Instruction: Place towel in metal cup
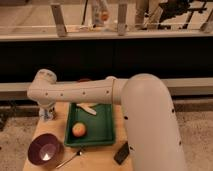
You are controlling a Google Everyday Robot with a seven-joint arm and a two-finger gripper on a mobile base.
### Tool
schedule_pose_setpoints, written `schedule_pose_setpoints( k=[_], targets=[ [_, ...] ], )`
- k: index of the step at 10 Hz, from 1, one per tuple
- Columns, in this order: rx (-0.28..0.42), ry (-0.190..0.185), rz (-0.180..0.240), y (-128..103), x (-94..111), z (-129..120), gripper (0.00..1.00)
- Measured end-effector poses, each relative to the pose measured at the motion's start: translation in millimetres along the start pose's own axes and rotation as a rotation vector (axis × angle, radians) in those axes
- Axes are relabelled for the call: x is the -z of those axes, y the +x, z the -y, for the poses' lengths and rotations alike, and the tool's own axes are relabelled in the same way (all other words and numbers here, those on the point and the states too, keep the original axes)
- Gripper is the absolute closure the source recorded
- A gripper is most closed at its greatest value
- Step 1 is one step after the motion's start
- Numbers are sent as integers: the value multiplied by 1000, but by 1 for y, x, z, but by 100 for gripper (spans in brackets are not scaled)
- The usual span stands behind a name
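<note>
Green rect. tray (pixel 102 131) w/ round orange fruit (pixel 78 130); pincer (pixel 46 115) left of it, well above table (pixel 97 157), state unclear.

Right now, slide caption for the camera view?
Arm spans the table; gripper hangs well above the table, left of the green tray, which holds an orange fruit; purple bowl and spoon lie nearer the camera.
</note>
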Motion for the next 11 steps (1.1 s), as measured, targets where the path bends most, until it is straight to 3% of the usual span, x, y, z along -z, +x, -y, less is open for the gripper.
schedule_pose_setpoints(
  k=[9, 11],
  targets=[
    [-65, 14, 31, 12, -40, 13, 100],
    [-64, 20, 40, 17, -52, 16, 92]
  ],
)
